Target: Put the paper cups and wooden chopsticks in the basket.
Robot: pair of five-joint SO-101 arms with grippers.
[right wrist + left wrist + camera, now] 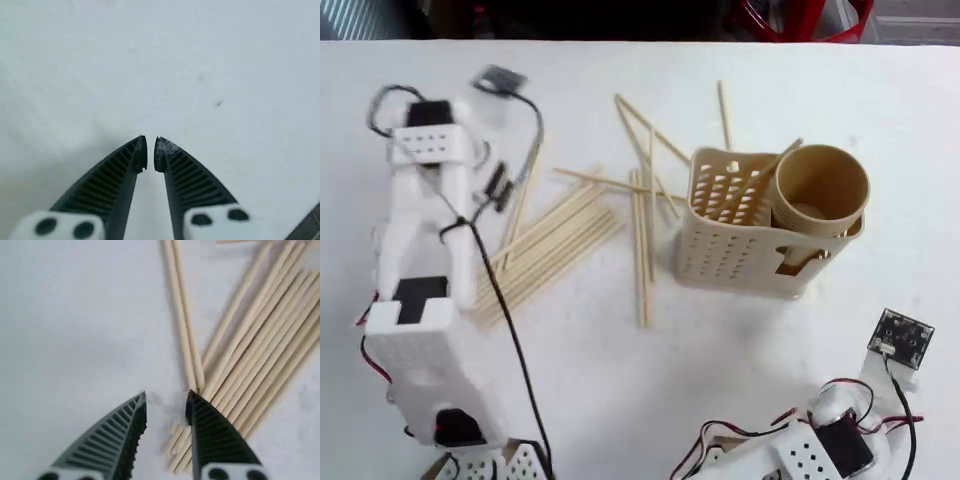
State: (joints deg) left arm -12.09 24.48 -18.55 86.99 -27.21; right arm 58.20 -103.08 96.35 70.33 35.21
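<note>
Several wooden chopsticks (555, 245) lie loose on the white table, in a fanned bundle left of centre and as crossed single sticks (642, 235) beside the basket. The beige slotted basket (725, 250) stands right of centre. A tan paper cup (820, 190) sits in its right end, and one stick (782, 156) pokes out behind the cup. My left gripper (167, 399) is open just above the table, one finger (212, 440) over the ends of the bundled chopsticks (260, 355). My right gripper (150, 142) is shut over bare table, holding nothing.
The white left arm (420, 250) runs along the table's left side with a black cable (505, 310) trailing beside it. The right arm's base (830, 445) and camera (902, 338) sit at the front right. Red and dark objects stand beyond the far edge.
</note>
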